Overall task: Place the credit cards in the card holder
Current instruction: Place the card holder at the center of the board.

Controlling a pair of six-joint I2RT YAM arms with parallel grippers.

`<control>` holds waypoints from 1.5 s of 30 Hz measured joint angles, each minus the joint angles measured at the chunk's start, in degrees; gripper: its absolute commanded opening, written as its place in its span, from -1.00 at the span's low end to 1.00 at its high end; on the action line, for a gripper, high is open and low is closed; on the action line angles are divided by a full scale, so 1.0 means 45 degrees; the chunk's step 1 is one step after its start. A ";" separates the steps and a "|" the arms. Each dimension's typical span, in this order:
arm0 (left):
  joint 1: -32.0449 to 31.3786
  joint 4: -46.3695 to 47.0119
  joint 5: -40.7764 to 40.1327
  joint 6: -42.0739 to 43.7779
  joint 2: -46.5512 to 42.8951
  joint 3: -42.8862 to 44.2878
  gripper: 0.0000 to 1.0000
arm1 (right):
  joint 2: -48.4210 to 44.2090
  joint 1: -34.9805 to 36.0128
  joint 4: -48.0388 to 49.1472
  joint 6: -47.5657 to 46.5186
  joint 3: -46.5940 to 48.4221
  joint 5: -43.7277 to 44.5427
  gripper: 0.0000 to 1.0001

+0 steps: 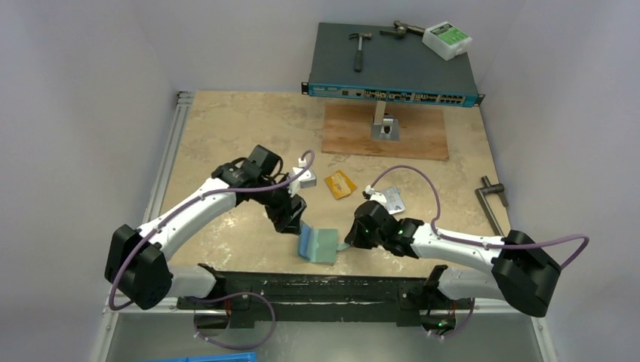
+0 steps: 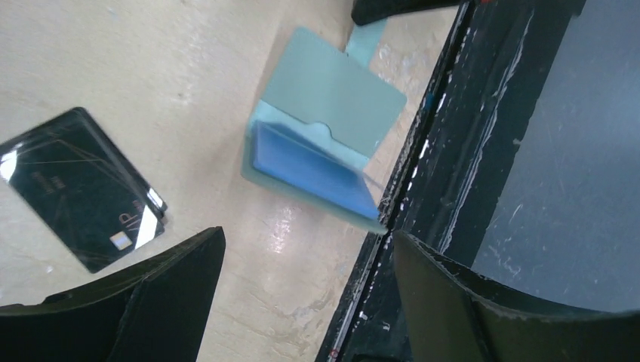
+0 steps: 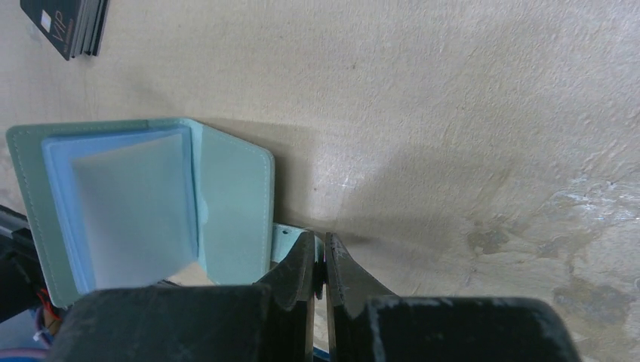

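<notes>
Left pincer (image 2: pixel 306 240) hangs wide open; right pincer (image 3: pixel 324 253) is pinched on the card holder (image 3: pixel 234 197).

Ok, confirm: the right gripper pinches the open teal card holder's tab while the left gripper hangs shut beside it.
No: the left gripper is open, fingers wide apart in the left wrist view. The right gripper does pinch the tab of the open teal card holder.

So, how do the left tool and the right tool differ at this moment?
The left tool stands wide open and grips nothing; the right tool is shut, and seems to pinch the tab of the card holder. The left tool hangs clear of the card holder; the right tool touches it. Both are black, have two fingers, and are close to the open card holder.
</notes>
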 measured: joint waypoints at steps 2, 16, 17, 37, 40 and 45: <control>-0.0457 0.0238 -0.0223 0.0185 0.0267 -0.0457 0.62 | -0.0146 0.0019 -0.0010 -0.0010 -0.0010 0.0112 -1.00; -0.1030 0.2040 -0.0869 -0.0631 0.1836 -0.0811 0.66 | -0.1044 0.0223 -0.0457 -0.0257 0.0000 0.0257 -1.00; -0.1030 0.2050 -0.0831 -0.0811 0.1923 -0.0665 0.67 | -0.1083 0.0384 -0.0612 -0.0277 0.0024 0.0350 -1.00; -0.1035 0.2346 -0.1054 -0.2171 0.2603 0.0330 0.63 | -0.1098 0.1860 -0.1938 -0.0661 0.2482 0.1166 -1.00; -0.1171 0.2521 -0.1579 -0.1860 0.2603 0.0092 0.63 | -0.1088 0.1860 -0.2118 -0.0602 0.2195 0.1331 -1.00; -0.1559 0.2633 -0.1967 -0.1515 0.2603 -0.0267 0.62 | -0.1622 0.1870 -0.3055 -0.0126 0.1360 0.1865 -1.00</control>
